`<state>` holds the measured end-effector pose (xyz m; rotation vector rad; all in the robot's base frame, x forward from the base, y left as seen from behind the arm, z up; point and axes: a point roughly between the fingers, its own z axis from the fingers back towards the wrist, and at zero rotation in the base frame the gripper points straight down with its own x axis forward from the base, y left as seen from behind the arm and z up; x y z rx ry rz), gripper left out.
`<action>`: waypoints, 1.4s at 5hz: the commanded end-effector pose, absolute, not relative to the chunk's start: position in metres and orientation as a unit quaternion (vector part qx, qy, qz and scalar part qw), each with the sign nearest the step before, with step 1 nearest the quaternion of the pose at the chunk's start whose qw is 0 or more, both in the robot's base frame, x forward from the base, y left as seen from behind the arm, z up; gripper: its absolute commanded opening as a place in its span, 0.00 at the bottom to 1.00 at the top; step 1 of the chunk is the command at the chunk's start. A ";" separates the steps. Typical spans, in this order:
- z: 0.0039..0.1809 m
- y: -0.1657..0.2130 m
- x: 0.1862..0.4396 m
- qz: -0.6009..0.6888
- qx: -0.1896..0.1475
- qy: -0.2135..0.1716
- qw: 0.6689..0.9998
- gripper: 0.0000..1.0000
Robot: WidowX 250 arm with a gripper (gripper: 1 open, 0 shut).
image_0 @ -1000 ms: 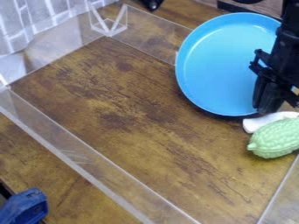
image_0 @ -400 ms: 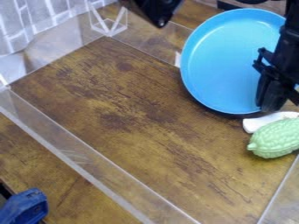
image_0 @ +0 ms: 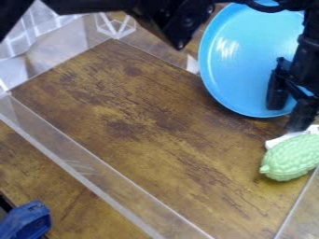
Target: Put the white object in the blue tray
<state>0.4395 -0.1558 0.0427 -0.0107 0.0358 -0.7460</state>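
We see a brown wooden desk (image_0: 118, 117) fenced by clear plastic walls (image_0: 75, 159). On its far right part lies the blue tray (image_0: 243, 65), round and shallow-rimmed, its right side partly hidden by the dark arm (image_0: 303, 56) coming down from above. Dark blurred shapes (image_0: 174, 19) cross the top of the view. Near the right edge, below the tray, sits a bumpy green toy (image_0: 290, 157). The claw (image_0: 294, 93) hangs at the tray's lower right rim, pointing down; its fingers look spread, released, though the dark blur keeps us from judging how wide. We see nothing held between them. The white object (image_0: 288, 139) shows only as a pale sliver just above the toy, touching it, on the desk outside the tray.
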 end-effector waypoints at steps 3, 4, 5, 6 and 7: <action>0.049 -0.169 0.442 -0.378 -0.013 -0.001 0.926 1.00; 0.047 -0.172 0.441 -0.380 -0.015 0.001 0.925 1.00; 0.045 -0.175 0.440 -0.381 -0.018 0.002 0.924 1.00; 0.042 -0.177 0.438 -0.383 -0.021 0.004 0.924 1.00; 0.039 -0.179 0.437 -0.383 -0.024 0.007 0.923 1.00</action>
